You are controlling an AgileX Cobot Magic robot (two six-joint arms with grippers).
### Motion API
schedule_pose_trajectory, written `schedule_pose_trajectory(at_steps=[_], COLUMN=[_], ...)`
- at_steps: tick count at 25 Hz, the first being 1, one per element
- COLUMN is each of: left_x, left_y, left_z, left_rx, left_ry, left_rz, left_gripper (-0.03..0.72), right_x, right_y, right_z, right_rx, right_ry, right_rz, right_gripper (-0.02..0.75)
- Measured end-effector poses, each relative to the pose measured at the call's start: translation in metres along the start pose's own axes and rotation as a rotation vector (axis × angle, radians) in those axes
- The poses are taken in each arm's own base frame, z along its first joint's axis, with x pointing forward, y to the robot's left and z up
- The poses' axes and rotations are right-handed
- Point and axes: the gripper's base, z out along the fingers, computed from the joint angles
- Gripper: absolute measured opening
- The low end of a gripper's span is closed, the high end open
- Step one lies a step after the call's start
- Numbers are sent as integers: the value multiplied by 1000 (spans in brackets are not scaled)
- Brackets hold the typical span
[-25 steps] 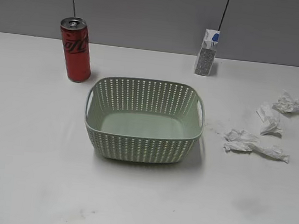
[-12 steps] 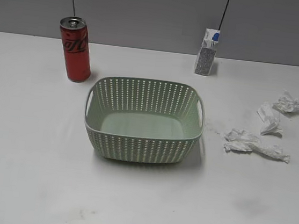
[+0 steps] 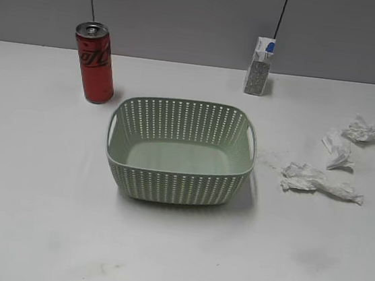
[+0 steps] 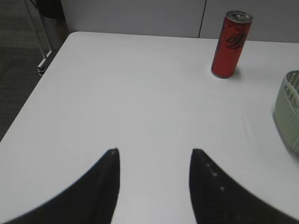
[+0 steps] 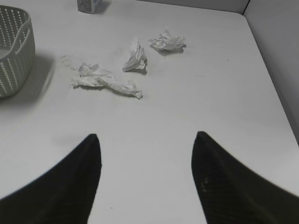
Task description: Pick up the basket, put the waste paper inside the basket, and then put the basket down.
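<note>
The pale sage-green basket (image 3: pixel 180 150) stands empty on the white table, middle of the exterior view; its edge shows in the left wrist view (image 4: pixel 289 112) and right wrist view (image 5: pixel 14 51). Three wads of white waste paper lie right of it: a long twisted one (image 3: pixel 318 181), one behind it (image 3: pixel 339 150) and one farthest back (image 3: pixel 363 129); they also show in the right wrist view (image 5: pixel 105 80). My left gripper (image 4: pixel 154 151) is open and empty over bare table, left of the basket. My right gripper (image 5: pixel 145 136) is open and empty, short of the paper. Neither gripper shows in the exterior view.
A red soda can (image 3: pixel 95 62) stands behind the basket at the left, also in the left wrist view (image 4: pixel 231 44). A small white-grey carton with a blue cap (image 3: pixel 259 66) stands at the back. The table's left edge (image 4: pixel 28 102) and right edge (image 5: pixel 271 65) are near.
</note>
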Motion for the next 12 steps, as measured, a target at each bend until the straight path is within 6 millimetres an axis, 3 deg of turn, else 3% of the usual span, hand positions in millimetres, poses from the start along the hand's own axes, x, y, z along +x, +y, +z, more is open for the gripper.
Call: schedule_pose_trajectory(at_steps=[9, 12], left_x=[0, 0], left_y=[0, 0], left_z=[0, 0], left_rx=[-3, -5], left_ry=[0, 0], left_rz=[1, 2], left_gripper=[372, 457], right_x=[0, 0], right_y=[0, 0], right_z=[0, 0], right_rx=[0, 0], right_ry=[0, 0], right_rz=[0, 0], right_gripper=[466, 466])
